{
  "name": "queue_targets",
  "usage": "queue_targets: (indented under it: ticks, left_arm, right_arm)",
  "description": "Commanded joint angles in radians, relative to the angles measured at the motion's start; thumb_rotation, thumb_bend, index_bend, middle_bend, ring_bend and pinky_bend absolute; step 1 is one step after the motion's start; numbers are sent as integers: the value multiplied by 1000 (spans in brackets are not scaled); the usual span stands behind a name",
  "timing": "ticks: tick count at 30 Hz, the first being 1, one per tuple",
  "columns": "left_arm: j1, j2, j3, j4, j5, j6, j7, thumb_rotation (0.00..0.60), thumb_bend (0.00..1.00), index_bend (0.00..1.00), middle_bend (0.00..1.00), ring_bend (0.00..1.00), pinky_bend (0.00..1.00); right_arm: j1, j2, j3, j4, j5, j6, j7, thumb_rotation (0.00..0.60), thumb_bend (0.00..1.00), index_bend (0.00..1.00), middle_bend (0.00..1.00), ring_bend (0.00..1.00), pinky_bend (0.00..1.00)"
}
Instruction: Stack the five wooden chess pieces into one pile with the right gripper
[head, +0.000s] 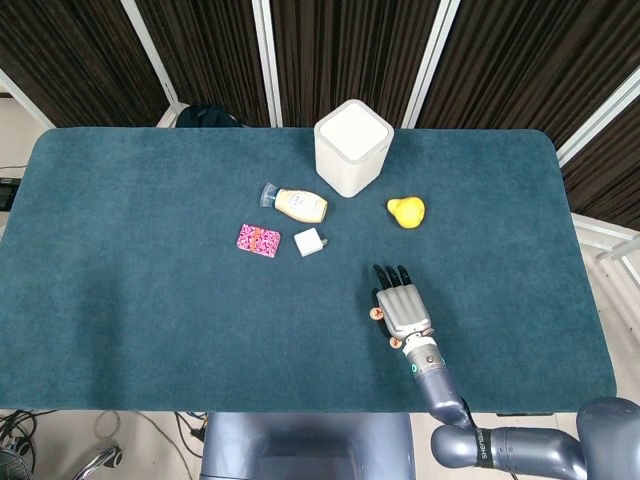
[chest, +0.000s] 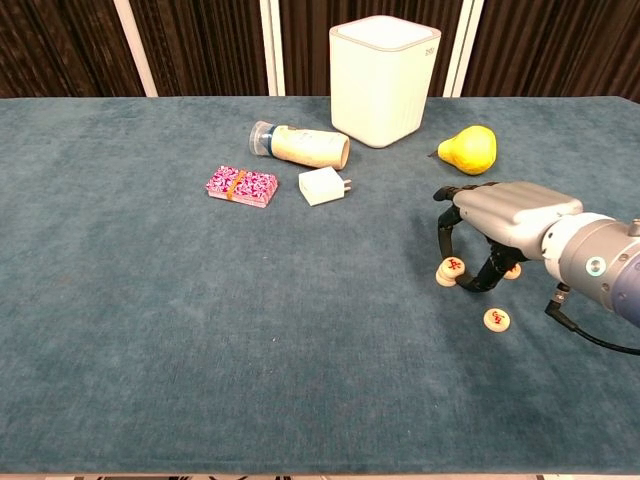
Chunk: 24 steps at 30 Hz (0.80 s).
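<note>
My right hand (chest: 505, 215) arches palm-down over the wooden chess pieces at the table's right front. Between its fingertips it pinches a round piece with a red mark (chest: 455, 266). That piece lies tilted on top of another piece (chest: 443, 278) on the cloth. A third piece (chest: 513, 270) peeks out behind the fingers. A fourth (chest: 496, 319) lies alone nearer the front edge. The head view shows the right hand (head: 403, 308) from above, with two pieces (head: 376, 314) showing at its left side. Any other pieces are hidden under the hand. The left hand shows in neither view.
A white square container (chest: 384, 82) stands at the back. A yellow pear (chest: 468, 149) lies just behind the hand. Left of it are a lying bottle (chest: 300, 145), a white charger (chest: 323, 186) and a pink card pack (chest: 242, 185).
</note>
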Motion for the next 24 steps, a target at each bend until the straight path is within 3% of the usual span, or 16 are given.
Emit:
queue_targets:
  ticks: [1, 24]
  left_arm:
    - [0, 1, 0, -2, 1, 2, 1, 600, 152, 56, 0, 0, 88]
    - [1, 1, 1, -4, 2, 3, 4, 600, 153, 56, 0, 0, 88]
  right_arm:
    - [-1, 1, 2, -1, 3, -2, -1, 600, 416, 480, 0, 0, 0]
    - [-1, -3, 9, -6, 2, 1, -20, 600, 416, 431, 0, 0, 0]
